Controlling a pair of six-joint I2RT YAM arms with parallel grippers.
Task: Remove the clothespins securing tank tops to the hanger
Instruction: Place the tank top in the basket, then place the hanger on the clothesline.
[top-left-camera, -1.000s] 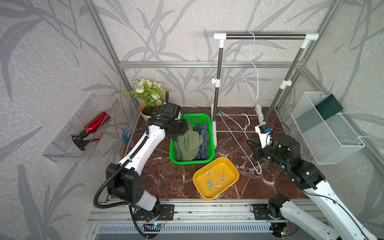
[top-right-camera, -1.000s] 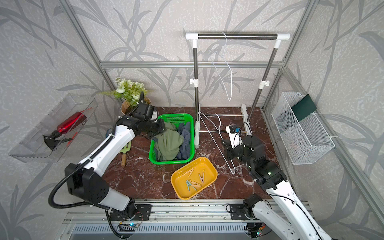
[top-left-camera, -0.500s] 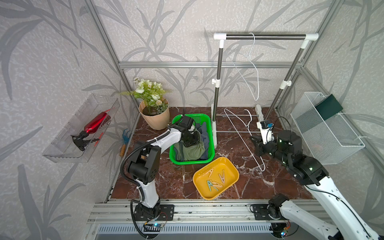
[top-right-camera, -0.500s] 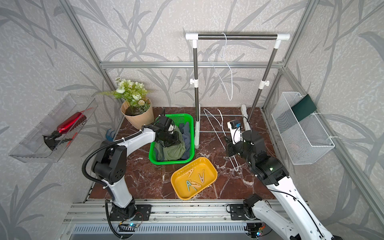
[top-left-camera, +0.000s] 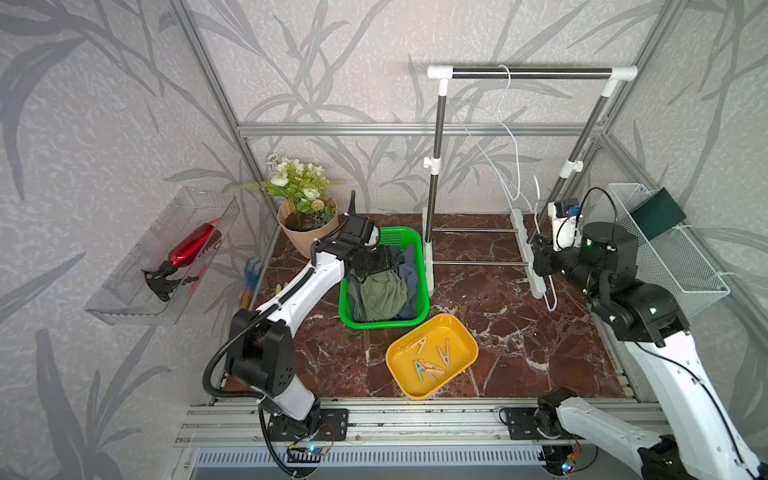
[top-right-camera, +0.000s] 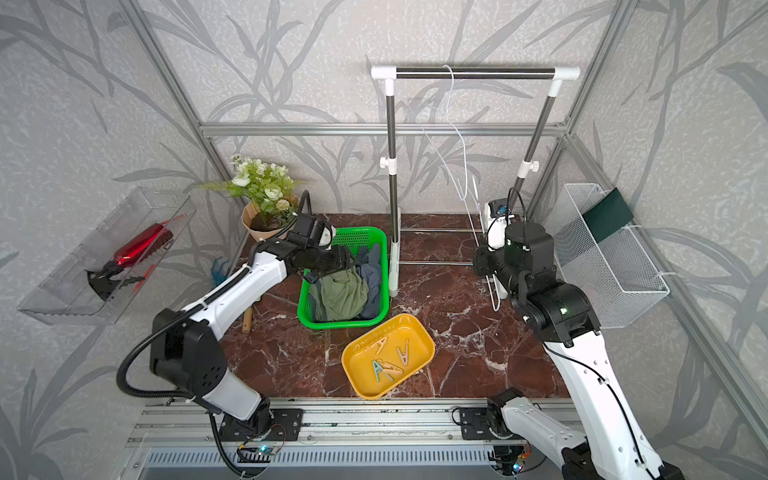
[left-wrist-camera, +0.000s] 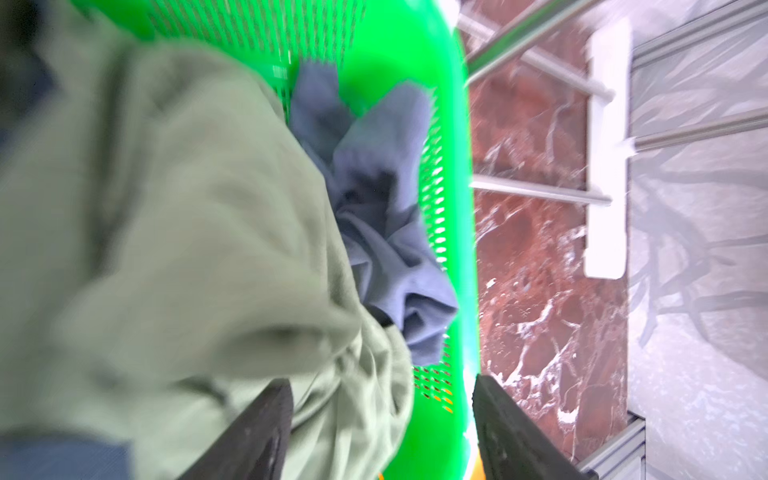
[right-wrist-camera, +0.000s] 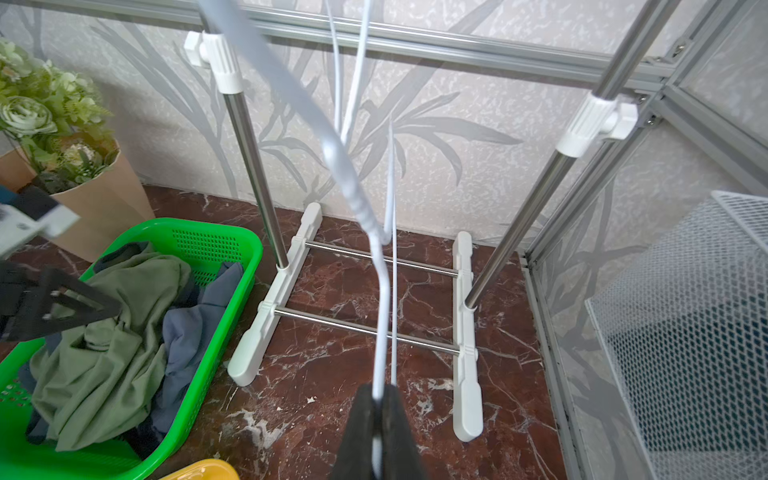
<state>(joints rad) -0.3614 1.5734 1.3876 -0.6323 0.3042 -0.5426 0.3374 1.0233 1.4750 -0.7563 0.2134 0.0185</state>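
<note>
Right gripper (top-left-camera: 540, 261) clamps the bare hanger (top-left-camera: 516, 160), frame right; left gripper (top-left-camera: 372, 264) gapes wide over the olive tank top (top-left-camera: 382, 295) in the basket (top-left-camera: 382, 325), centre-left, so cloth may snag a finger on withdrawal.

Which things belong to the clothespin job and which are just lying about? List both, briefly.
Job: clothespins in the yellow tray; olive tank top and slate-blue tank top in the green basket; white hanger, pinched by the right pincer; left pincer, open over the green basket.
Lying about: flower pot; red spray bottle; wire basket on the wall.
</note>
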